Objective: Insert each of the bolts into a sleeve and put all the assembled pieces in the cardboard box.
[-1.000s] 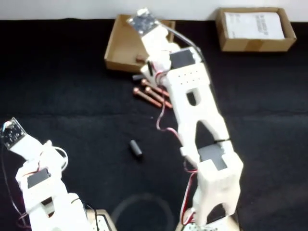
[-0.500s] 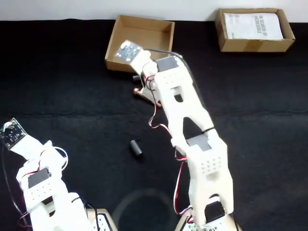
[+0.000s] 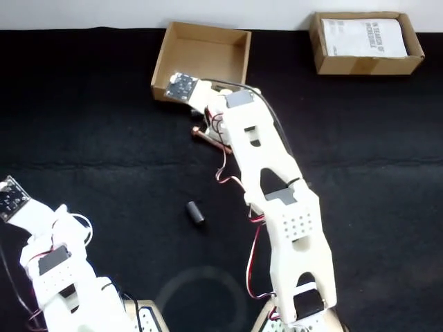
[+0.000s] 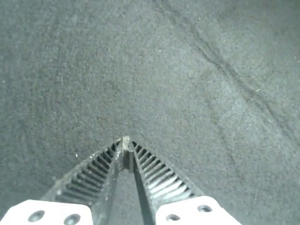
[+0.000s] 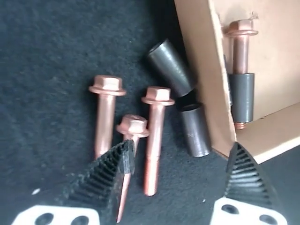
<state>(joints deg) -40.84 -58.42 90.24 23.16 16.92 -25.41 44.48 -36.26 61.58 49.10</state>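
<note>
Three copper bolts [image 5: 107, 112] lie side by side on the black mat, close to the cardboard box [image 5: 206, 70]. Two dark sleeves [image 5: 194, 129] rest against the box's outer corner. Inside the box lies one bolt fitted into a sleeve [image 5: 242, 91]. My right gripper [image 5: 182, 152] hangs open just above the bolts and sleeves, one fingertip [image 5: 125, 152] over the middle bolt. A third loose sleeve [image 3: 196, 213] lies alone mid-table. My left gripper [image 4: 124, 141] is shut on nothing, over bare mat at the near left.
A second cardboard box [image 3: 367, 41] holding a white sheet stands at the far right. The right arm [image 3: 263, 159] stretches diagonally across the table's middle. The bolts [image 3: 206, 133] peek out beside it, near the box's front edge [image 3: 160, 66].
The right arm has drawn back from over the cardboard box and lowered to the bolts at its front edge. The left arm shifted slightly to the left.
</note>
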